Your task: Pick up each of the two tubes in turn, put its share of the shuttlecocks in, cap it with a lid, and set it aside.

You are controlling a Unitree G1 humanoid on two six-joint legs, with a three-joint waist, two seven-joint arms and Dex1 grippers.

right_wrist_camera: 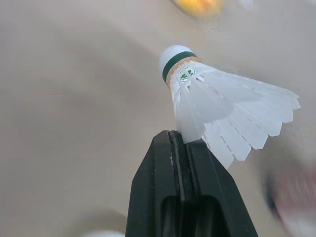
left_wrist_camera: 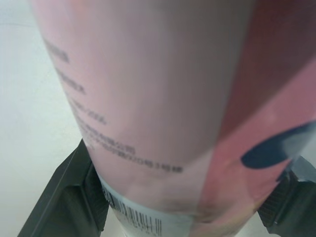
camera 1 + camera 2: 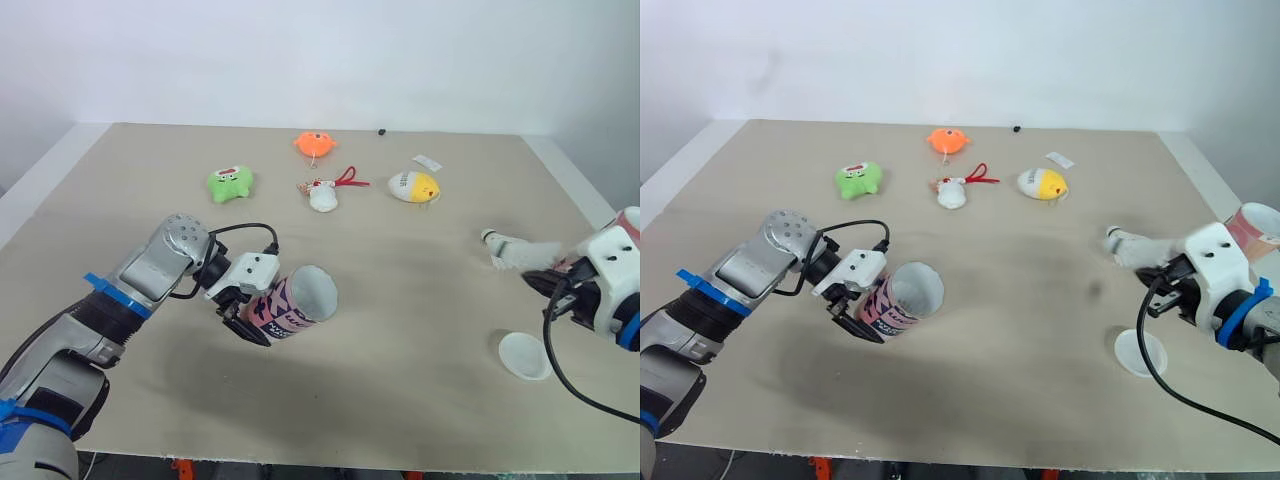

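- Left gripper [image 3: 248, 318]: fingers clamped on opposite sides of the pink tube [image 3: 295, 305], at the end away from its mouth. The tube is held off the table [image 3: 400, 420] toward the near left corner. It is tilted, with the open mouth facing the right side.
- Right gripper [image 1: 177, 143]: fingers pressed together on the feather skirt of a shuttlecock [image 1: 217, 106], cork end pointing away from them. It is held above the table near the right edge.
- Lid [image 3: 524, 355]: white, lying flat toward the near right corner, near the right gripper and apart from it.
- Second tube [image 3: 1255, 228]: at the right edge behind the right gripper, mouth up, lower part hidden.
- Far edge: green toy [image 3: 230, 184], orange toy [image 3: 315, 144], white toy [image 3: 324, 195] and yellow toy [image 3: 415, 186], all well apart from the work.
- Judgement, tube: probably light, thin-walled card, stiff lengthwise but easily dented by a hard squeeze. The printed skin looks smooth, so it may twist in the grip. The low side hold leaves the mouth free.
- Judgement, shuttlecock: almost weightless, with fragile feathers. A light pinch on the skirt suits it, cork first into the mouth.
- Judgement, lid: thin and flat to the table, so best taken by its rim.
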